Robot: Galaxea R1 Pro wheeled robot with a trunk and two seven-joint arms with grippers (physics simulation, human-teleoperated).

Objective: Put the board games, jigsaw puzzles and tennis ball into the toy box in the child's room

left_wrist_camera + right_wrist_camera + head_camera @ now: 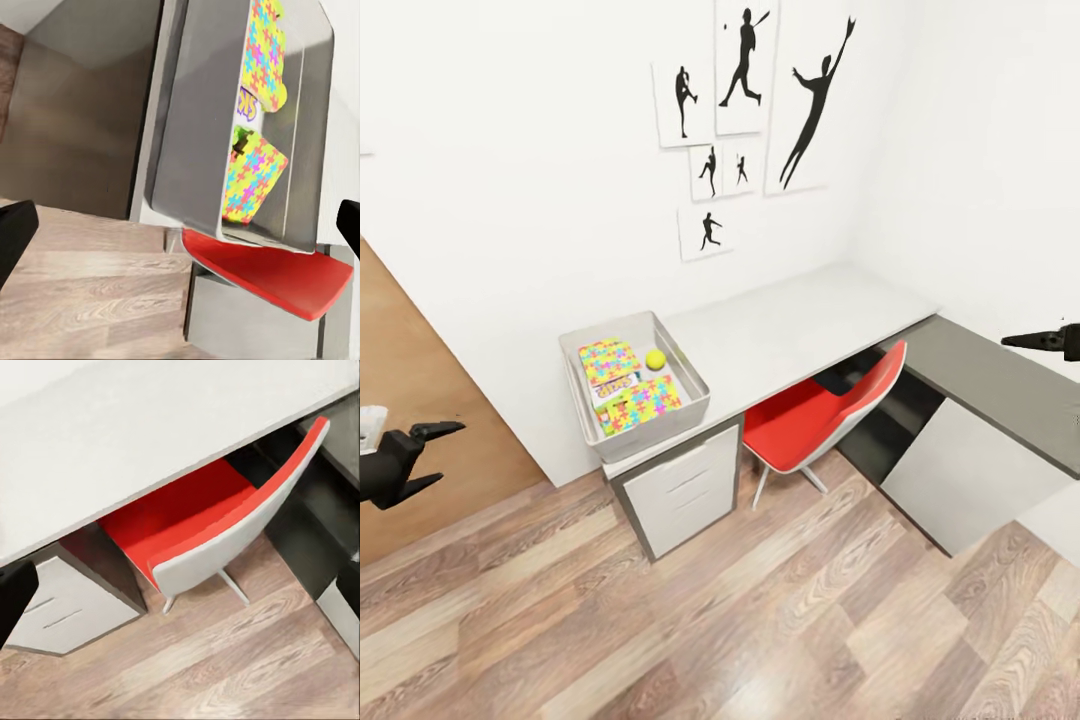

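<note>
The pale grey toy box (582, 396) (191, 142) stands at the left end of the table (790, 325). Inside it lie two jigsaw puzzles (607, 360) (644, 404), also seen at close range (266, 52) (255, 176). The yellow tennis ball (655, 359) rests beside them. A lettered board game (614, 387) (247, 101) peeks out between the puzzles, mostly covered. My left gripper (448, 452) (184, 229) hangs open and empty, left of the box and over the floor. Over the dark desk section, my right gripper (1010, 341) (184, 589) is open and empty. The bed is out of view.
A red chair (815, 415) (210, 525) is tucked under the desk. White drawers (685, 490) sit below the toy box, and a dark grey desk section (990, 380) runs along the right wall. Wood-plank floor (760, 620) lies in front. Silhouette prints (745, 70) hang above.
</note>
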